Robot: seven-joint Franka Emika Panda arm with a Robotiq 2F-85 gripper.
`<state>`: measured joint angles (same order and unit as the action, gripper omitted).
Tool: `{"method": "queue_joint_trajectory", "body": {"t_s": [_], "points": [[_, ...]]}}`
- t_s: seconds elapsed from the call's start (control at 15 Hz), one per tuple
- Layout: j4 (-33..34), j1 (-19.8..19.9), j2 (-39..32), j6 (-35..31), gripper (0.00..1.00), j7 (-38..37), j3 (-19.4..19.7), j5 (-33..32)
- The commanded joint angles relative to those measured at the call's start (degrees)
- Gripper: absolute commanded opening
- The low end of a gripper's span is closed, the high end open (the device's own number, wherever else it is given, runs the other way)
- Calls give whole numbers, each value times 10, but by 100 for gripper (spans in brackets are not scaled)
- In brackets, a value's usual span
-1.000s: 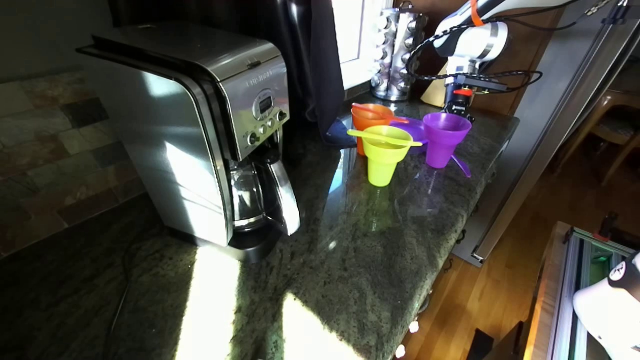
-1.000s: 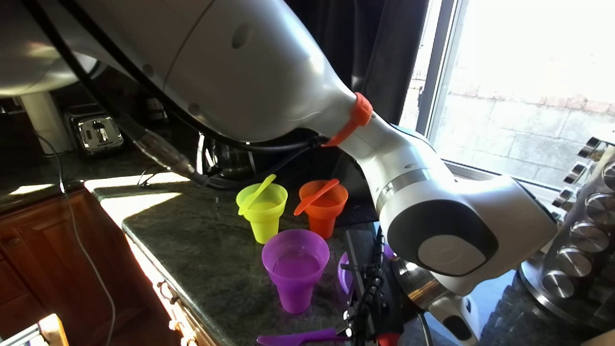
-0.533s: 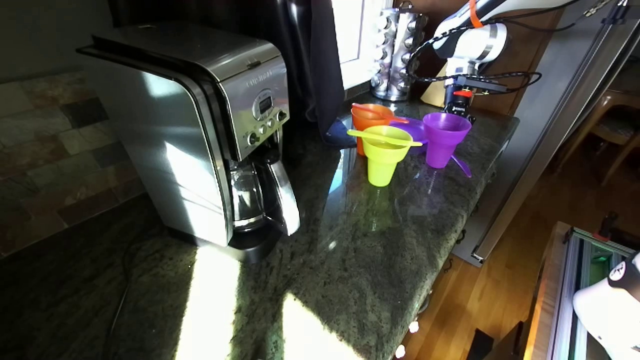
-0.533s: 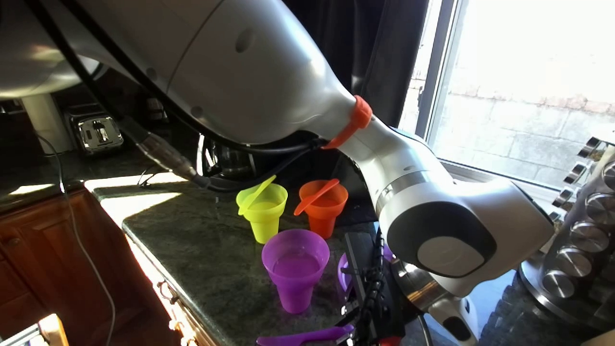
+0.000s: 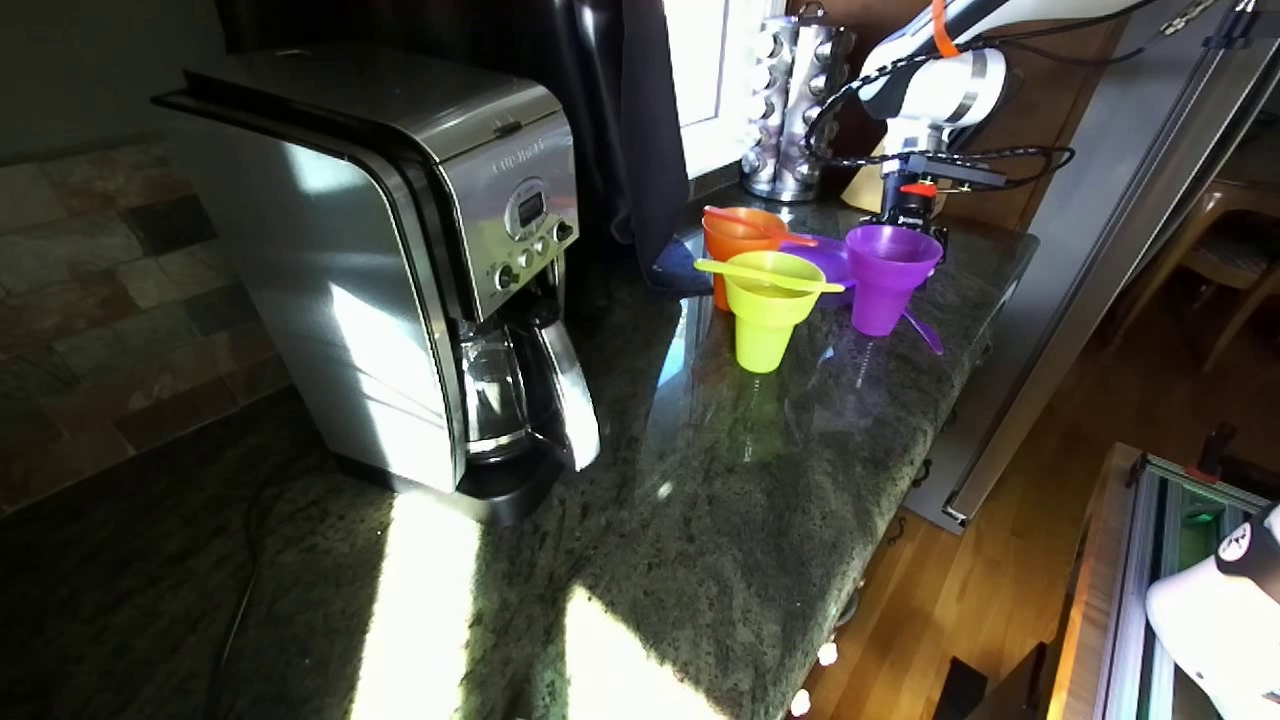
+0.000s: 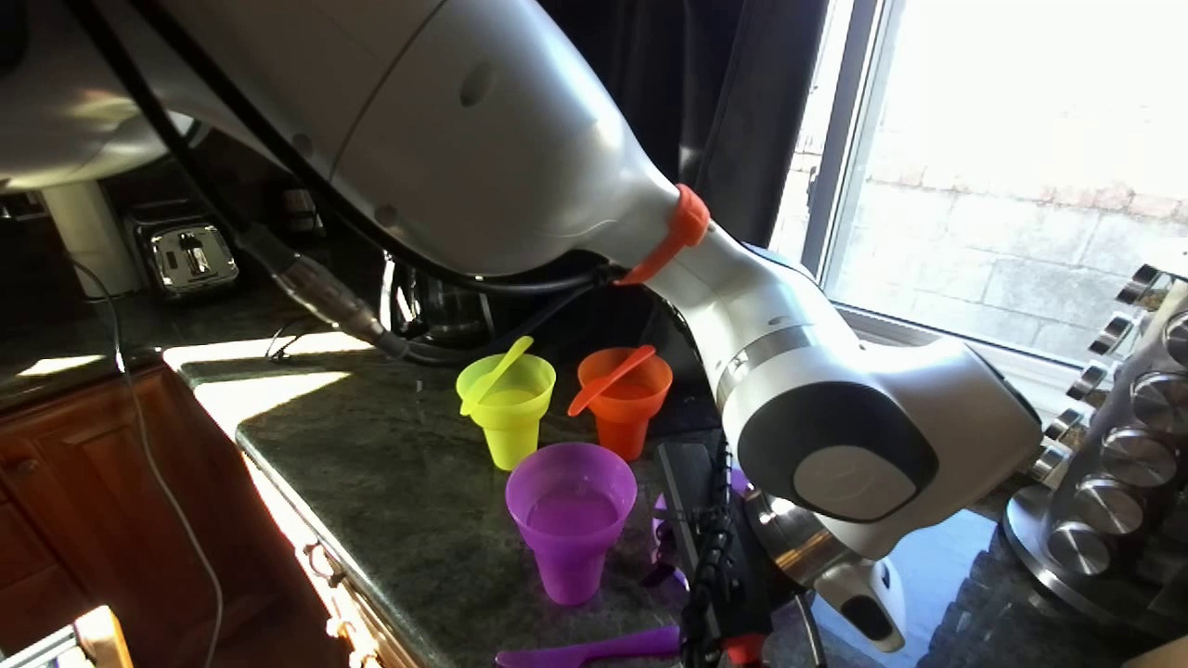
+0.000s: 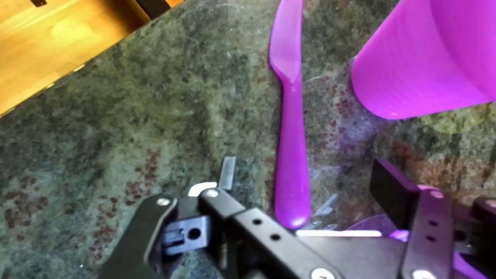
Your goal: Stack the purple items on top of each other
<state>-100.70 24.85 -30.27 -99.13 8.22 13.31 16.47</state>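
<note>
The gripper (image 7: 310,182) stands with its fingers (image 7: 392,193) spread wide and holds nothing; in the wrist view the handle of the purple knife (image 7: 292,155) lies on the counter (image 7: 174,97) between those fingers. The purple cup (image 7: 418,69) stands upright just beside the gripper, and the purple dish (image 5: 822,262), partly hidden, lies near it too. Well apart from the gripper, a coffee maker (image 5: 400,270) bears blurred lettering (image 5: 518,157), seemingly "Cuisinart".

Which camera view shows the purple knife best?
The wrist view: the purple knife lies close up there, handle whole, blade uncovered until it runs off the top edge. In an exterior view the bottom edge crops the purple knife; in an exterior view only a piece of the purple knife shows past the purple cup.
</note>
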Motion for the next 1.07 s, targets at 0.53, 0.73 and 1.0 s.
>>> {"method": "queue_joint_trajectory", "body": {"t_s": [0.53, 0.73, 1.0], "points": [[0, -6, -17, 2, 97, 0, -4, -9], [2, -7, -18, 3, 71, -2, -4, -12], [4, -8, -21, 4, 38, -6, -2, -29]]}}
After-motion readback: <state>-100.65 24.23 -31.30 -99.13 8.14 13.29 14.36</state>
